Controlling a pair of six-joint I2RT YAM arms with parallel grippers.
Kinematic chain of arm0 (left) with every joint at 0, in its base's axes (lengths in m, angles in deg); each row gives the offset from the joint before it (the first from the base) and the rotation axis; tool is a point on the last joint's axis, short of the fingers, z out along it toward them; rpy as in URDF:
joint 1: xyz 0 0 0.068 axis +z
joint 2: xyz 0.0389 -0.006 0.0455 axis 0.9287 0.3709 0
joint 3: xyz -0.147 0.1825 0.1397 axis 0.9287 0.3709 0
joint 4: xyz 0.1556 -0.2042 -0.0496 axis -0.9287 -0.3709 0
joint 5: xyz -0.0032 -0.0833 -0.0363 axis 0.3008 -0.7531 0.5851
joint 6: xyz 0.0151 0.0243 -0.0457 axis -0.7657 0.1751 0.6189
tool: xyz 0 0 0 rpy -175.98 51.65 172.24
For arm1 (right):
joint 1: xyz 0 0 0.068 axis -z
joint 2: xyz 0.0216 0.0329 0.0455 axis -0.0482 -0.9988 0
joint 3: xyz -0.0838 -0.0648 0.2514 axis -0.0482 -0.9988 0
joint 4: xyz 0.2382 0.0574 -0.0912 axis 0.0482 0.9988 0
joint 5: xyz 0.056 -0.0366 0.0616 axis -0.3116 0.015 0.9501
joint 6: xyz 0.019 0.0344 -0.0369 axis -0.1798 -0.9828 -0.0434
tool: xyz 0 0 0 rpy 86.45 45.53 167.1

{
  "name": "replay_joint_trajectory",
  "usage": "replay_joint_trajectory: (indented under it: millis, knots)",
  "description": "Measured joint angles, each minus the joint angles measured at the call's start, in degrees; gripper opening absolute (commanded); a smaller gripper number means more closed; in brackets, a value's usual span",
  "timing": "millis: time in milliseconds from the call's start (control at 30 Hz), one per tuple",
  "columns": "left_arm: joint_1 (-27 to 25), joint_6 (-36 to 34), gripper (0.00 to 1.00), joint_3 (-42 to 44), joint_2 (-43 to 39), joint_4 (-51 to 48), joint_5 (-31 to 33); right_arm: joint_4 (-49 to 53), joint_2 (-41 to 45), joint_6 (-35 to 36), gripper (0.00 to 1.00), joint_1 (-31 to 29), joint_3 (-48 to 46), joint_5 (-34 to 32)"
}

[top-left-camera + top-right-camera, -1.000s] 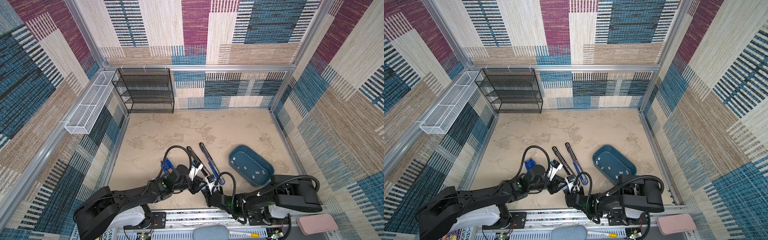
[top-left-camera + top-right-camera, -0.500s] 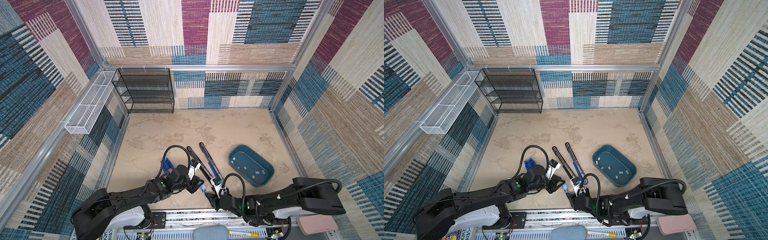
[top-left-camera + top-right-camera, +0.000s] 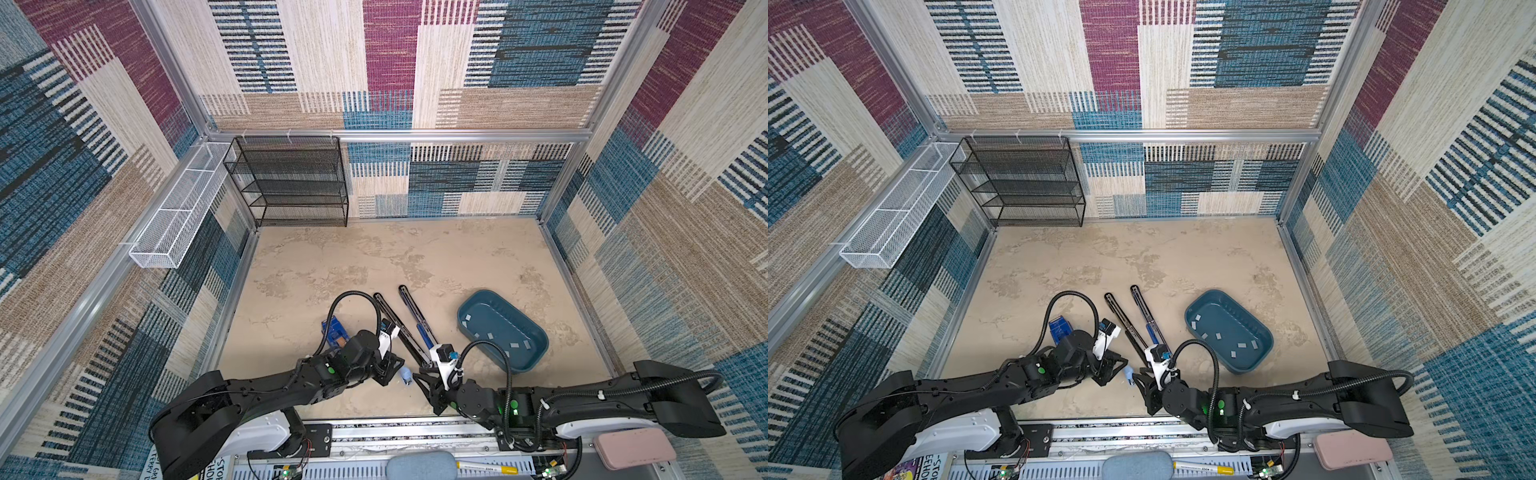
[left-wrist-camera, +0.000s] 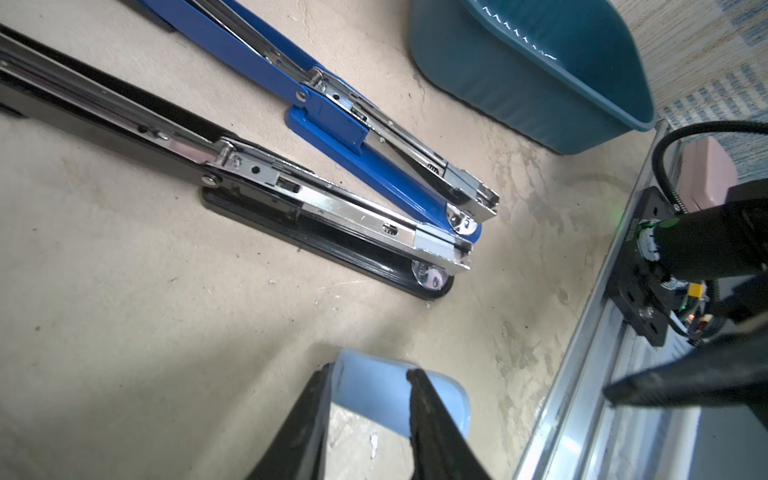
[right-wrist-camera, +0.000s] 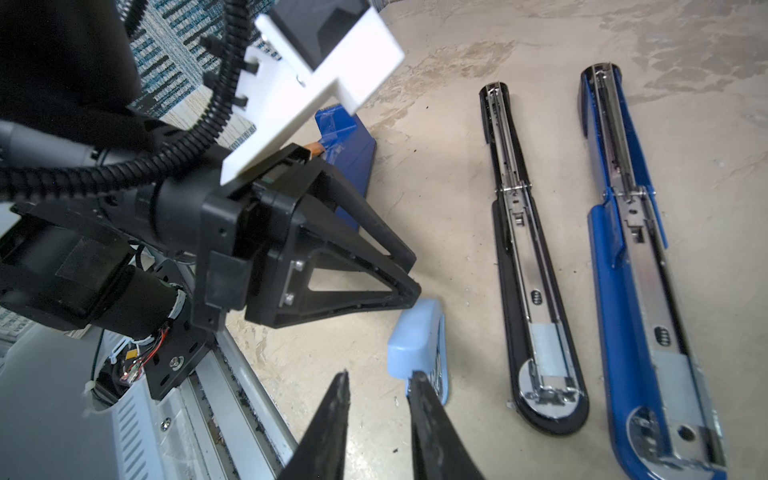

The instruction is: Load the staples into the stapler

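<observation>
left fingers point(image 4: 309, 419): low over the surface point(image 4: 166, 311), parted by a narrow gap, tips at one end of a light-blue mini stapler. I cannot tell whether they pinch it or only touch it.
right fingers point(image 5: 328, 436): slightly apart, bare surface showing between them, grasping nothing. Both tips are held above and clear of the same mini stapler.
light-blue mini stapler: small, with metal parts inside, lying flat between the two arms, just beside the black stapler's near end.
black stapler point(image 5: 536, 291): folded open flat, metal channel up. A matte grey strip point(image 5: 548, 345) sits in the channel near the nose, probably staples already in.
blue stapler point(image 5: 636, 291): open the same way, just beside the black one. Whether its channel holds a strip is unclear.
dark-blue box point(image 5: 349, 166): beyond the left fingers, partly hidden by that arm.
teal tray point(image 3: 498, 313): on the right arm's side, apart from the staplers.
staples point(image 3: 514, 344): a handful of small grey strips scattered flat on the tray floor, none in either pair of fingers.
handling: probably light and stiff but brittle, snapping if bent. Thin and flat, so likely hard to get under on the smooth tray floor.
where to hold: likely the two long sides, mid-length, with a gentle pinch, legs down to drop over the channel.
</observation>
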Motion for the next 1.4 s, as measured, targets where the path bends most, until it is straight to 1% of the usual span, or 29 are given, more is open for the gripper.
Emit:
replay_joint_trajectory:
  millis: [133,267,433,633,767,967,1233,1400]
  knots:
    - [0.0,0.02,0.32,0.0,-0.7,-0.35,1.46,1.7,-6.21,0.02,0.21,0.04,4.31,-0.42]
    - [0.0,0.04,0.33,0.44,-2.95,-0.81,2.95,1.99,-10.05,0.22,0.21,0.39,6.43,-0.44]
    - [0.0,0.26,0.37,1.09,-6.73,-2.62,4.31,2.12,-11.08,0.2,0.21,2.69,5.09,-0.33]
    - [0.02,0.28,0.37,1.73,-9.4,-3.41,4.7,1.79,-11.04,0.66,0.22,3.58,4.61,0.02]
    - [0.04,0.44,0.37,1.84,-9.81,-3.91,5.2,0.83,-11.67,1.33,0.22,3.8,4.81,0.33]
    - [0.04,0.46,0.38,1.81,-9.86,-5.14,5.79,0.83,-15.19,1.97,0.21,4.42,6.93,1.16]
    - [0.04,0.48,0.37,1.84,-9.99,-5.09,5.95,1.49,-19.61,2.01,0.18,5.35,9.99,1.38]
    - [0.04,0.5,0.38,2.19,-10.14,-5.03,5.97,1.81,-22.08,1.97,0.14,5.38,10.82,1.53]
